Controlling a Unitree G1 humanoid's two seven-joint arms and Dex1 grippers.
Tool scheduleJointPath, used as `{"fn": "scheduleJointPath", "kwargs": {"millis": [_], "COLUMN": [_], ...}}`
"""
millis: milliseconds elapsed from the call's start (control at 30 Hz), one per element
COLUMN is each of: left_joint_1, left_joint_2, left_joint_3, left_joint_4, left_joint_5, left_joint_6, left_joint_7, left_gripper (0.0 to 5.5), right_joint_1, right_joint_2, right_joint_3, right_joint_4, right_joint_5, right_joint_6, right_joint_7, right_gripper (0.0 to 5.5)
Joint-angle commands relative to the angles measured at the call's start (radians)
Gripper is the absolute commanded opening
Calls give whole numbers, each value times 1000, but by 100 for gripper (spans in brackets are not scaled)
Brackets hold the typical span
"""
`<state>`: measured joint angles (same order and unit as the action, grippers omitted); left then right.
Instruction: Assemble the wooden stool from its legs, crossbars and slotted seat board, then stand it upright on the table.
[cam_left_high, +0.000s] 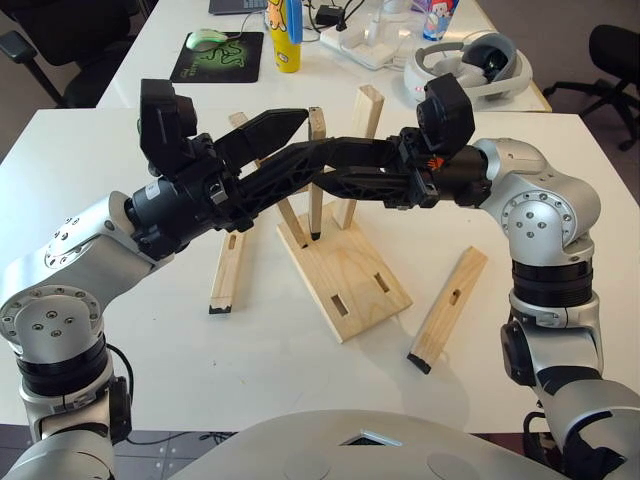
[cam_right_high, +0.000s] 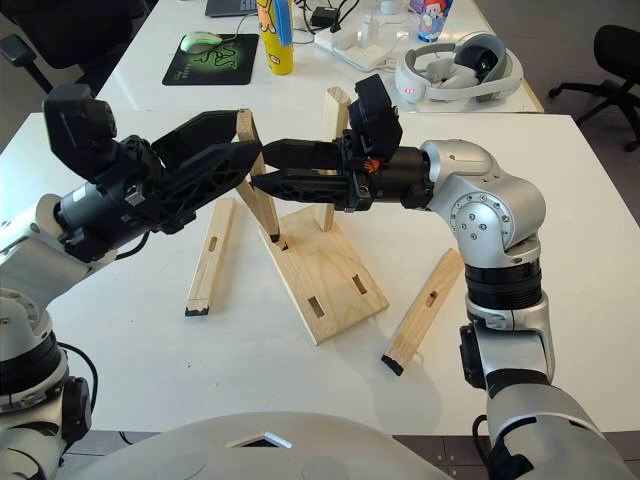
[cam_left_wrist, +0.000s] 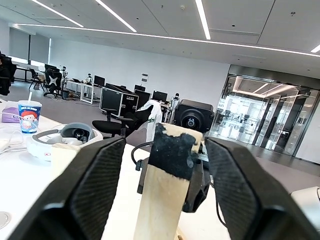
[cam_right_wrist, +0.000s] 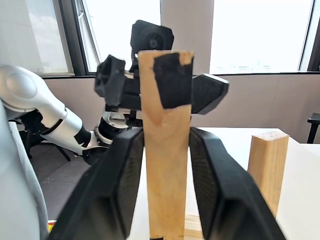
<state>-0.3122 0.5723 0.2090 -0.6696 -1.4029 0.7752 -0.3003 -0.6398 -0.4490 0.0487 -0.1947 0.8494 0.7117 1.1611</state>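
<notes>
The right claw pinches the leaning leg tight. The leg's foot hangs in the air above the board, which lies flat. The left claw is wide open around the leg's top and holds nothing. If either claw pushes sideways, the leg may pop out or the board may slide. The table is white and smooth. Behind it is a desk with a headset.

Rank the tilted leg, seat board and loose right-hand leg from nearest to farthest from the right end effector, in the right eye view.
1. Tilted leg, gripped in the right end effector.
2. Seat board, on the table below.
3. Loose leg, lying flat on the robot's right.
</notes>
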Motion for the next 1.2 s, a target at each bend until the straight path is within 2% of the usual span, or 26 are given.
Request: {"fn": "scheduleJointPath", "kwargs": {"millis": [33, 200, 467, 500, 633, 733, 933, 1067, 1200], "left_joint_1": [-18, -24, -31, -32, -25, -6, 193, 401, 437], "left_joint_2": [12, 14, 14, 14, 15, 23, 94, 186, 182], "left_joint_3": [-9, -9, -14, -14, -14, 3, 159, 277, 244], "left_joint_4": [4, 5, 21, 23, 30, 35, -20, 29, 163], "left_joint_5": [-7, -21, -13, -11, 8, 25, -5, 132, 353], "left_joint_6": [-13, -18, -26, -27, -36, -46, -48, -38, -114], "left_joint_7": [1, -3, -8, -8, -3, -1, -45, -162, -190], "left_gripper": [223, 142, 142, 142, 140, 140, 140, 139, 139], "right_joint_1": [-24, -30, -49, -55, -70, -74, -121, -75, -10], "right_joint_2": [-7, -9, -20, -24, -33, -42, -52, -60, -41], "right_joint_3": [5, 4, 15, 15, 8, -10, -140, -182, -202], "right_joint_4": [-4, 11, 40, 47, 60, 70, 213, 215, 166], "right_joint_5": [12, 12, 4, 8, 6, 2, -3, -30, -42], "right_joint_6": [12, 18, 43, 58, 80, 75, 51, 20, -6], "right_joint_7": [20, 27, 37, 36, 36, 30, -63, -106, -175], "right_gripper": [134, 134, 134, 171, 231, 238, 238, 238, 238]}}
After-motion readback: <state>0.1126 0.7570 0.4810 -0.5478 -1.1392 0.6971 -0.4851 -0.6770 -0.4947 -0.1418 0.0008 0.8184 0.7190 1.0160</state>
